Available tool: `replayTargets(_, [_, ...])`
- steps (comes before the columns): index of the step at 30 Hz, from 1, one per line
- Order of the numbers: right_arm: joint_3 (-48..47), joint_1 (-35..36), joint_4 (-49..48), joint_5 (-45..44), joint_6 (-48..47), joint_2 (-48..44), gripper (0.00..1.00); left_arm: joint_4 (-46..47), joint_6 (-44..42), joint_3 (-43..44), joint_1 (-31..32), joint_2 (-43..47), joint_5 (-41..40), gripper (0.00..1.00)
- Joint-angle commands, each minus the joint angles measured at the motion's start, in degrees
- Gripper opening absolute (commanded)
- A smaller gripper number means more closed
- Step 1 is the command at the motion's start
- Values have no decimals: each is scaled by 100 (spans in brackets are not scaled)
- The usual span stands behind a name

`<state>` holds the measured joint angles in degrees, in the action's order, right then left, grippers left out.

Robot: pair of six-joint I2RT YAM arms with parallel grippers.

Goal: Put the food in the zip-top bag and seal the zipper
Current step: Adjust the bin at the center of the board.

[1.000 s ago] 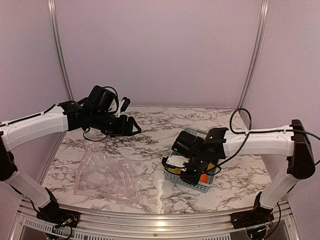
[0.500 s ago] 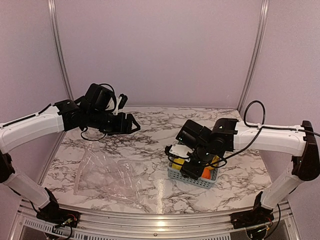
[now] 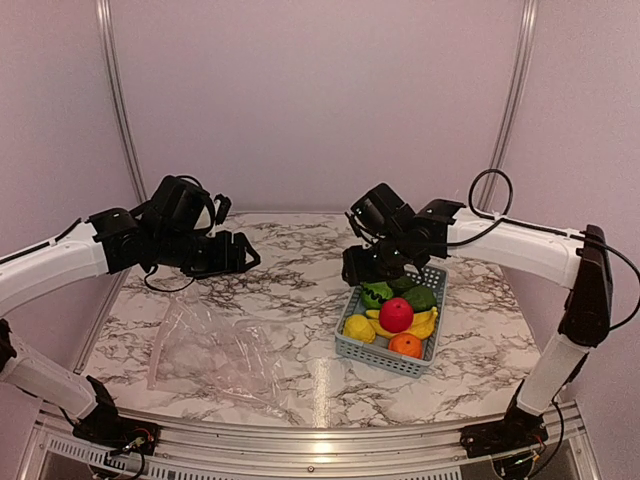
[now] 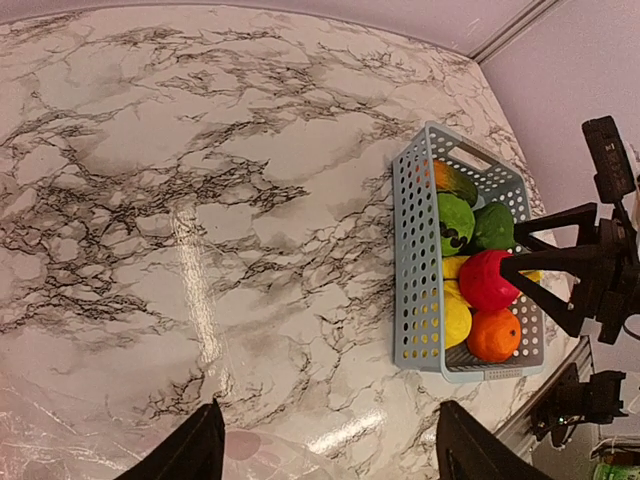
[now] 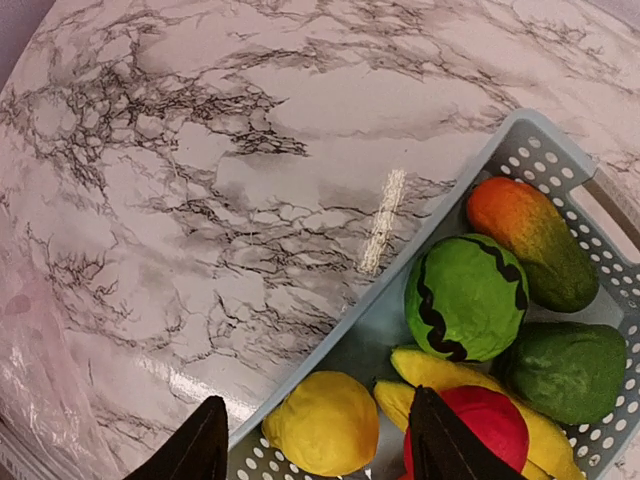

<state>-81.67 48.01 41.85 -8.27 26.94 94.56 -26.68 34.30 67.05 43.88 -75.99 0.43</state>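
Note:
The food lies in a grey-blue basket: red apple, orange, lemon, banana, striped melon and green pepper. My right gripper hangs open and empty above the basket's far left corner. In the right wrist view its gripper is over the lemon, beside the apple. The clear zip-top bag lies crumpled and flat at front left. I cannot pick out its zipper. My left gripper is open in the air beyond the bag.
In the left wrist view the gripper looks down on bare marble, with the basket to the right and the bag's edge at lower left. An orange-green fruit lies at the basket's far end.
My right gripper has risen out of the basket, opened and moved toward the back, uncovering the fruit. My left arm has drawn back a little to the left.

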Motion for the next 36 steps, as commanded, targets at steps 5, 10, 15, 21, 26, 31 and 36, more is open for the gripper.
replayTargets(5, [-719,-230,253,-388,1600,966,57,-514,185,-201,24,454,-641,74])
replayTargets(10, [-770,-231,246,-245,1608,1265,51,-556,264,-402,16,711,-692,74])
replayTargets(15, [-668,-231,102,-33,1565,1538,41,-657,311,-500,19,912,-720,75])
replayTargets(21, [-728,-230,-8,42,1314,1776,27,-672,386,-715,14,1147,-775,75])
replayTargets(26, [-866,-231,109,-100,941,1918,13,-699,457,-745,18,1195,-757,75])
replayTargets(31, [-944,-231,192,-546,518,1816,2,-682,495,-772,23,1198,-772,75])
replayTargets(36, [-996,-430,264,-714,390,1802,0,-667,464,-788,17,1174,-727,74])
